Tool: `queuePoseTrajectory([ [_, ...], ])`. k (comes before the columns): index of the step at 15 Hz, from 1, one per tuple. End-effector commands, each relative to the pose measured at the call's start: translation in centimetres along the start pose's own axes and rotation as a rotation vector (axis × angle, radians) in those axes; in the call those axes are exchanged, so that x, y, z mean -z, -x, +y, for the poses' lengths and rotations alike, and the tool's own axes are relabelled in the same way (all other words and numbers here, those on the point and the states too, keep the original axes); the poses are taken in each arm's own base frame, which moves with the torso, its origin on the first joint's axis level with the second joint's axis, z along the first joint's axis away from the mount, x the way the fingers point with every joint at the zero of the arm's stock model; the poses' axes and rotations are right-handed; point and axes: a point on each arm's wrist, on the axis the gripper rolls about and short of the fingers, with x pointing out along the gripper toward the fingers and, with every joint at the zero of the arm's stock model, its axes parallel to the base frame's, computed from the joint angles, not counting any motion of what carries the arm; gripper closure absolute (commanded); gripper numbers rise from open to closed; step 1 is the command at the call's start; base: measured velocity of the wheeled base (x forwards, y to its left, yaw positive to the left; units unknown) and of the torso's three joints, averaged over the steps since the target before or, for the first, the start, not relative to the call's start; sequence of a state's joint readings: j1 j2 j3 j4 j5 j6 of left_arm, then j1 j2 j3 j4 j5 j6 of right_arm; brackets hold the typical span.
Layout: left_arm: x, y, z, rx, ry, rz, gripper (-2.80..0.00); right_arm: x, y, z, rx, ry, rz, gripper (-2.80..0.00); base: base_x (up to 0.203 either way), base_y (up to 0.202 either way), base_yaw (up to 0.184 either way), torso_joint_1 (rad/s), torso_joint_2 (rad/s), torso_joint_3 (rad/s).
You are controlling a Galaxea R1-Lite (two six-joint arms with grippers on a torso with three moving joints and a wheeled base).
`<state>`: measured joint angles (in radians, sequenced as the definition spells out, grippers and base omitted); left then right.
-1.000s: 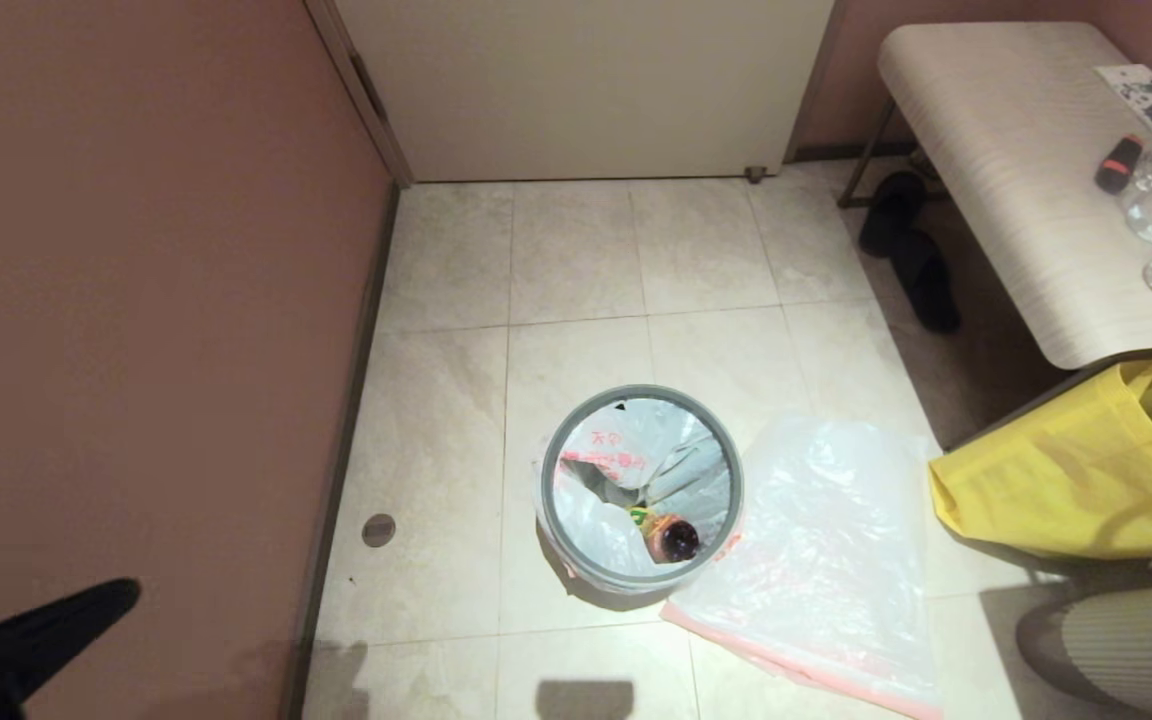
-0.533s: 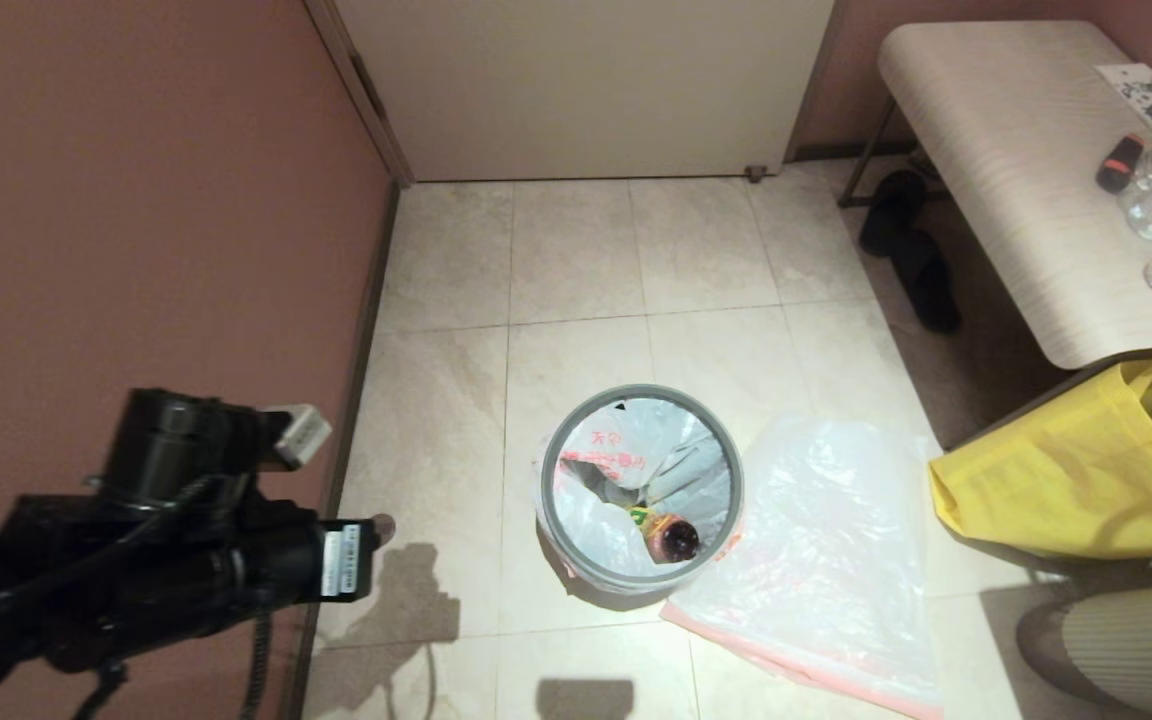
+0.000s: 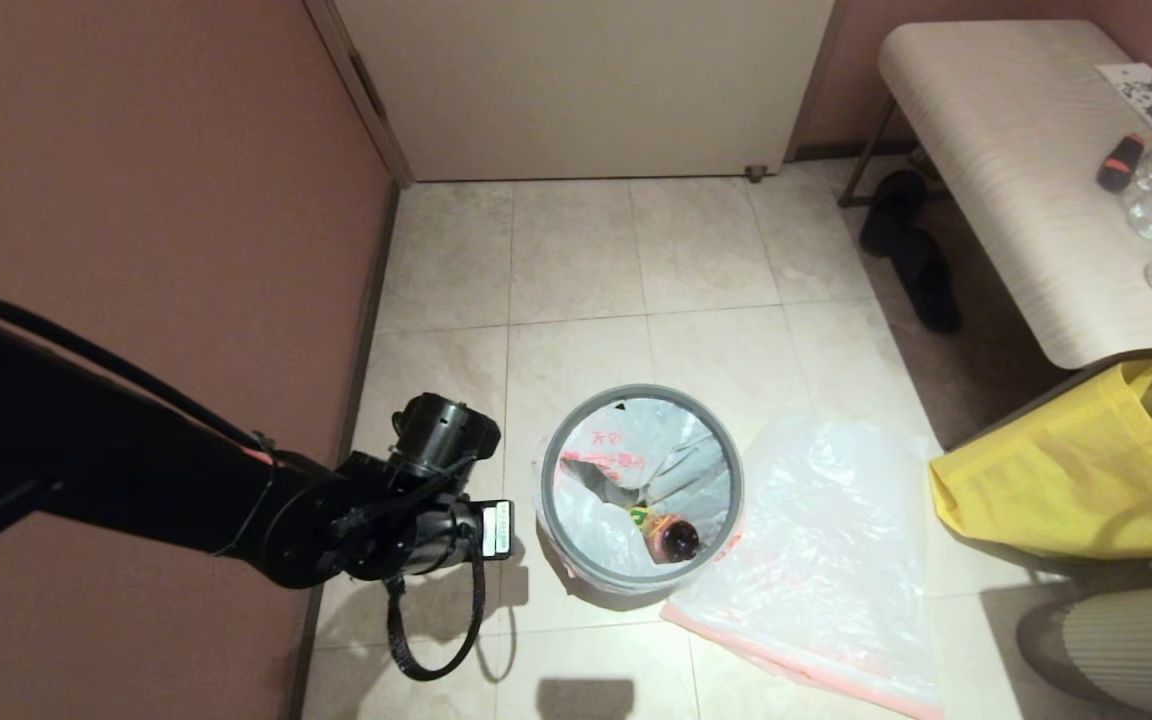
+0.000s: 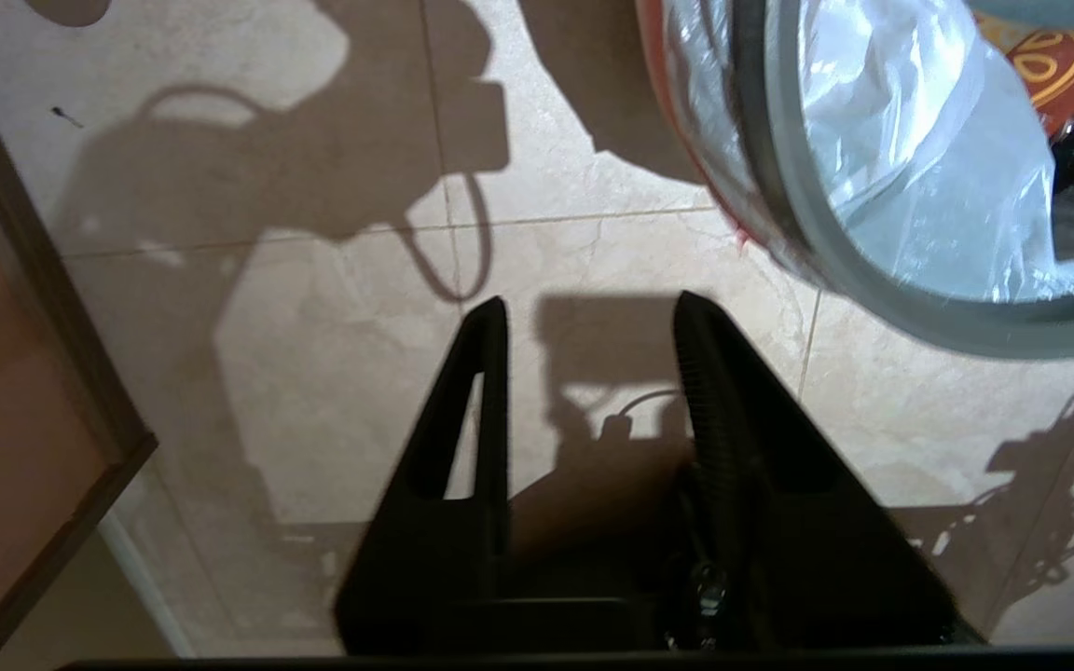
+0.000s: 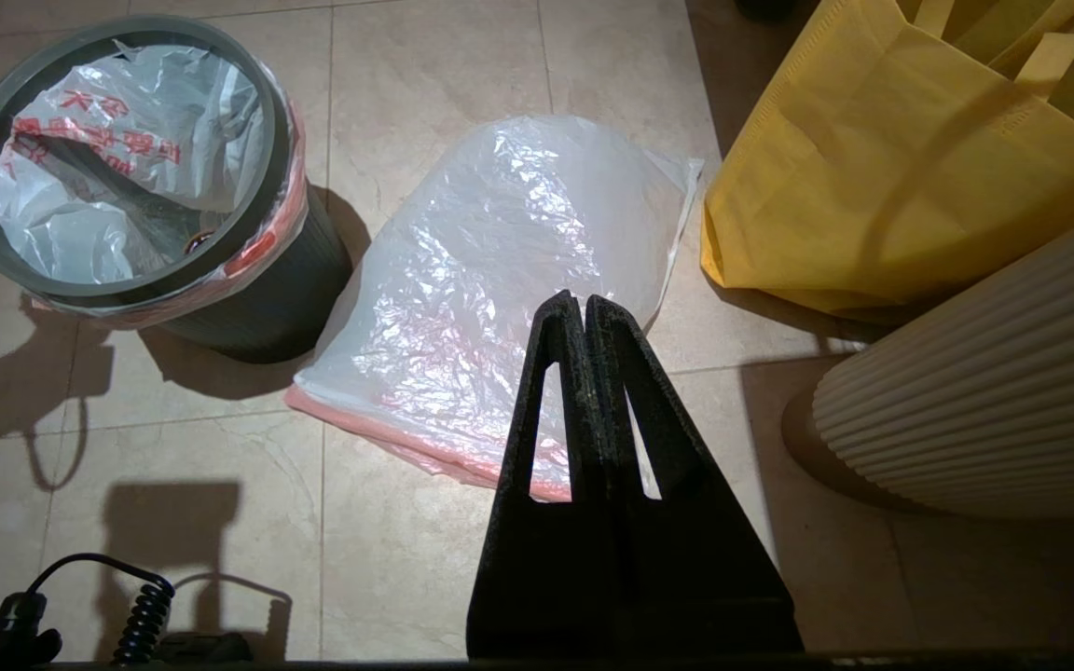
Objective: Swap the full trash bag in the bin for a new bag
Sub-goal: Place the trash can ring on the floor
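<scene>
The bin [image 3: 547, 478] stands on the tiled floor, black with a grey ring as its rim [image 5: 117, 284]. Inside it sits the full trash bag [image 3: 608, 448], white with red print [image 5: 122, 140], and a brown bottle [image 3: 674, 537] lies in it. The new bag [image 3: 826, 540] lies flat on the floor beside the bin [image 5: 500, 270], its pink band nearest me. My left arm [image 3: 416, 510] reaches in low, left of the bin. The left gripper [image 4: 588, 312] is open and empty over bare tile, close to the bin's rim [image 4: 873, 289]. My right gripper [image 5: 584, 303] is held back, shut and empty, pointing toward the new bag.
A pink wall [image 3: 136, 200] runs close along the left. A yellow bag [image 3: 1066, 470] stands right of the new bag, under a pale table [image 3: 1016, 170] with glassware. Black slippers [image 3: 911, 250] lie by the table leg. A ribbed white object [image 5: 994, 391] is at lower right.
My left arm has swung in from the lower left corner to just beside the bin, and its gripper has opened. The bin and both bags have not moved.
</scene>
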<state>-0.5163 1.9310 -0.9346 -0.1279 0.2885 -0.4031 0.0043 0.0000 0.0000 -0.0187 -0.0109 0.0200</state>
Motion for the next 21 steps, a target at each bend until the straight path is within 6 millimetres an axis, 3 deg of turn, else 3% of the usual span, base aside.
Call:
queuePoseTrajectory([
  [1, -0.2, -2.8, -1.1, -0.009, 0.001, 0.02, -2.8, 0.0, 0.0, 0.0, 0.0, 0.0, -0.001, 0.0, 0.0, 0.0, 0.0, 0.0, 0.0, 0.0],
  [5, -1.1, -5.0, -2.2, 0.001, 0.013, -0.01, -2.8, 0.0, 0.0, 0.0, 0.0, 0.0, 0.001, 0.0, 0.0, 0.0, 0.0, 0.0, 0.0, 0.0],
  [8, -1.7, -5.6, -2.7, 0.014, 0.018, -0.041, -2.8, 0.0, 0.0, 0.0, 0.0, 0.0, 0.0, 0.0, 0.0, 0.0, 0.0, 0.0, 0.0, 0.0],
  [9, -1.9, -6.1, -2.8, 0.013, 0.018, -0.044, 0.0, 0.0, 0.0, 0.0, 0.0, 0.0, 0.002, 0.0, 0.0, 0.0, 0.0, 0.0, 0.0, 0.0],
  [15, -2.0, -9.9, -3.8, -0.01, 0.013, -0.041, 0.0, 0.0, 0.0, 0.0, 0.0, 0.0, 0.0, 0.0, 0.0, 0.0, 0.0, 0.0, 0.0, 0.0],
  [21, -3.6, -5.8, -3.7, 0.014, 0.023, -0.104, 0.0, 0.0, 0.0, 0.0, 0.0, -0.001, -0.001, 0.0, 0.0, 0.0, 0.0, 0.0, 0.0, 0.0],
])
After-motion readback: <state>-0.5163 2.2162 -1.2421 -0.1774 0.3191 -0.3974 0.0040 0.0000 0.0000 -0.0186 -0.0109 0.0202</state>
